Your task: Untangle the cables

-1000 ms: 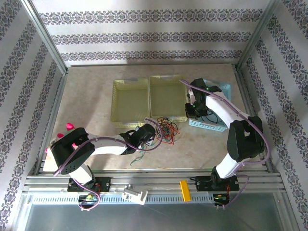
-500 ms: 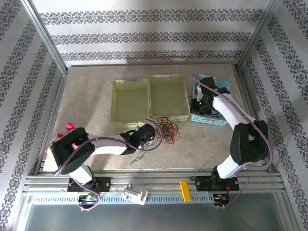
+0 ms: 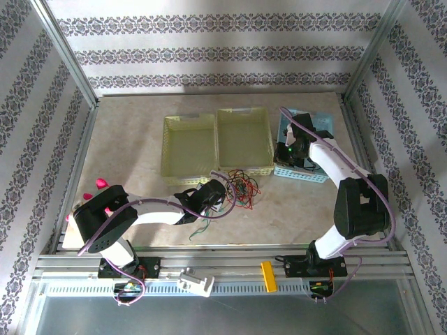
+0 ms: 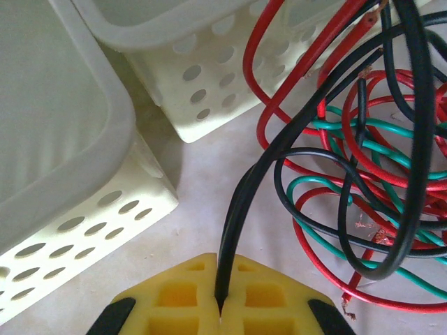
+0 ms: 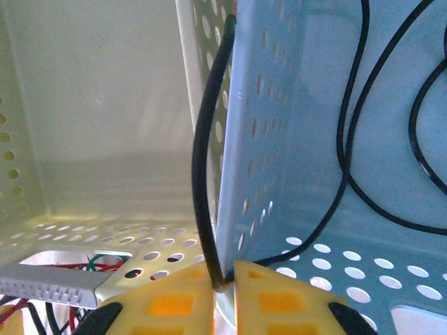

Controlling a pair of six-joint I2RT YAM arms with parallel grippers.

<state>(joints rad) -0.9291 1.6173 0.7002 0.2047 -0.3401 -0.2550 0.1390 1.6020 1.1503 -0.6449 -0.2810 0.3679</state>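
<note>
Top view: seeing two pale baskets side by side mid-bench (image 3: 133, 139), left yellow basket (image 3: 187, 150) and right yellow basket (image 3: 243, 143), both empty. Also a blue basket (image 3: 302, 175) at 3 o'clock of the right one, walls close together; can't tell if touching. Inside the blue basket: thin black loops (image 5: 344, 164) on the floor, clear on the right wrist view, too small to read from the top. Right fingers (image 5: 223, 289) slightly open around a black strand (image 5: 200, 160) at the blue basket's near corner, with the strand rising toward 12 o'clock along the seam between blue wall and yellow wall. Can't tell whether it's the same piece as the loops. Tangle of cables (image 3: 242, 188) on the bench at 6 o'clock of the right yellow basket, just beside its near wall. Left wrist view resolving what the top view blurs: red cable (image 4: 314, 66), green cable (image 4: 363, 130) and black cable (image 4: 237, 216) looped through one another at 3 o'clock, left fingers (image 4: 220, 310) clenched on the black cable at 6 o'clock, perforated walls of both yellow baskets at 10 to 12 o'clock. In the way: those near walls tight against the tangle, and the left arm (image 3: 157, 209) low over the bench at 8 o'clock of it. Elsewhere: pink object (image 3: 100, 184) at the bench's 9 o'clock edge, yellow block (image 3: 267, 275) and white clip (image 3: 196, 283) on the front rail at 6 o'clock.
</note>
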